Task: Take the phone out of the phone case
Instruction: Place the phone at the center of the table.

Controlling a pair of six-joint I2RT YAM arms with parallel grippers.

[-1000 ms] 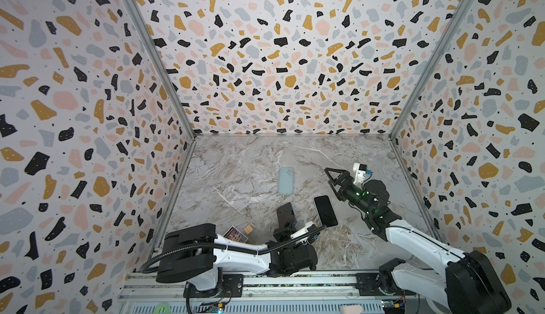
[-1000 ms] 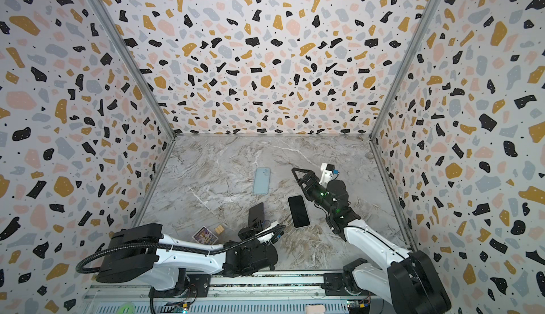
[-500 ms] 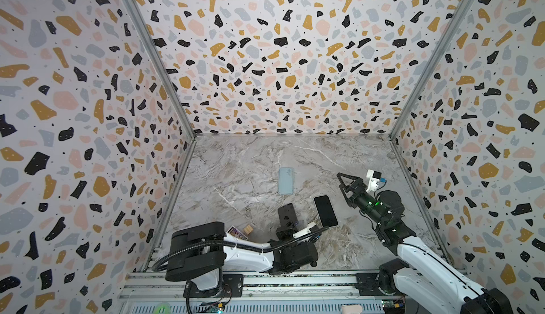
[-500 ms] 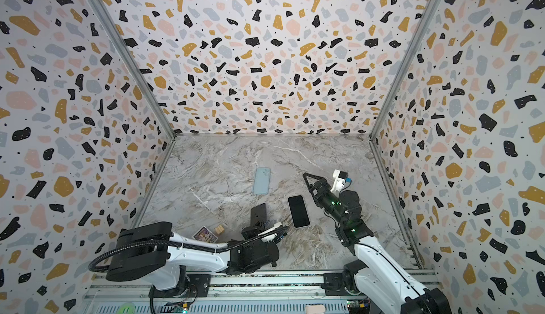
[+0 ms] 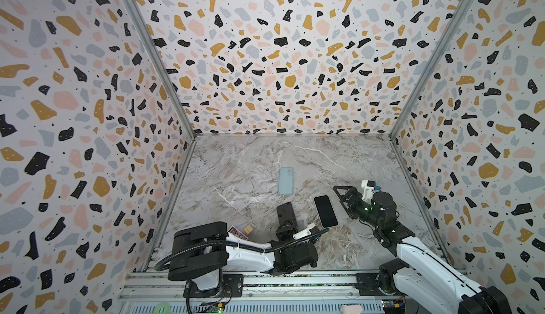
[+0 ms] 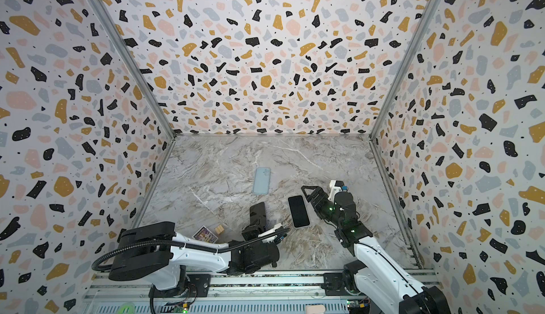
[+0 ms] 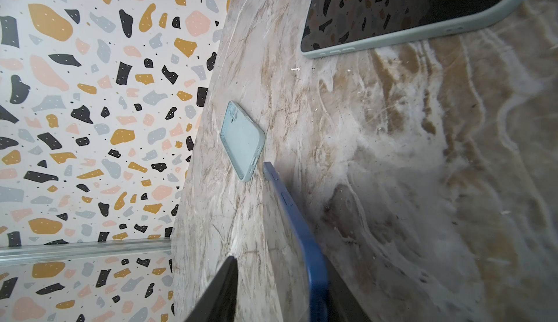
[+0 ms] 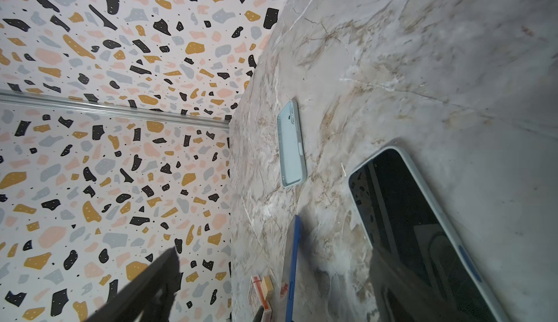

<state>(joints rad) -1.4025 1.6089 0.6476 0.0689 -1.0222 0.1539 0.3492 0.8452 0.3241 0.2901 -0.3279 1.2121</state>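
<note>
Slim rectangular phone w/ glossy black screen (image 5: 325,211) lies face-up, flat on the grey-veined marble table (image 5: 250,162), right of centre towards the near edge; it sits in a pale mint-green soft phone case (image 7: 392,40) whose rim wraps its edges, side buttons showing as raised bumps; screen is dark and mirrors the speckled walls; long axis tilted a little off straight.

R gripper (image 5: 342,197) hangs just beside the phone's far-right corner, jaws spread wide, holding nothing, not touching the phone.

L gripper (image 5: 286,222) sits just left of the phone, jaws apart; a dark slab w/ navy-blue rim (image 7: 306,239) lies roughly flat btw them, against one finger, w/ a clear gap to the other black finger (image 7: 220,287); phone or bare case, can't tell.

Light-blue rectangular case (image 5: 286,180) lies flat further back, apart from both, camera cut-out at its far end; small printed card (image 6: 205,234) and tan wooden block (image 6: 218,229) lie side by side by the L arm.
</note>
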